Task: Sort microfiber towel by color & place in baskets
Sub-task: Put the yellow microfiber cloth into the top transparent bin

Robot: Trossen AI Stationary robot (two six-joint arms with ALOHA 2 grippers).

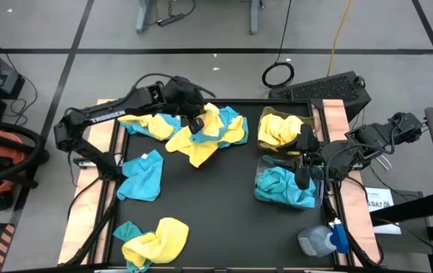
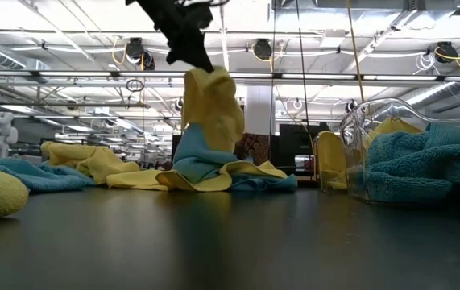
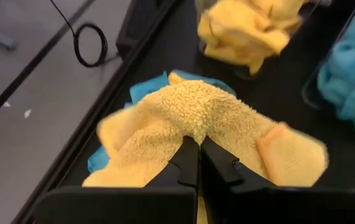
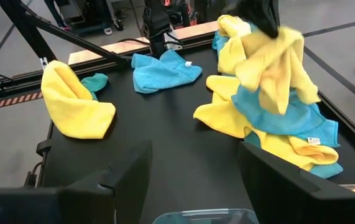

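My left gripper is over the mixed pile at the table's far middle, shut on a yellow towel. The pile of yellow and teal towels lies under it. My right gripper hangs open above the near basket, which holds teal towels. The far basket holds yellow towels. A teal towel lies flat left of centre. A yellow towel and a teal one lie at the near left. My left gripper pinches a raised fold of the yellow towel between its two fingers, coming from above and pointing down. The towel hangs below the fingers, drawn up into a peak. Its lower end still lies on the pile.
A blue-capped grey bottle lies at the table's near right corner. A black box sits beyond the far right edge. Bare black tabletop lies between the pile and the near edge.
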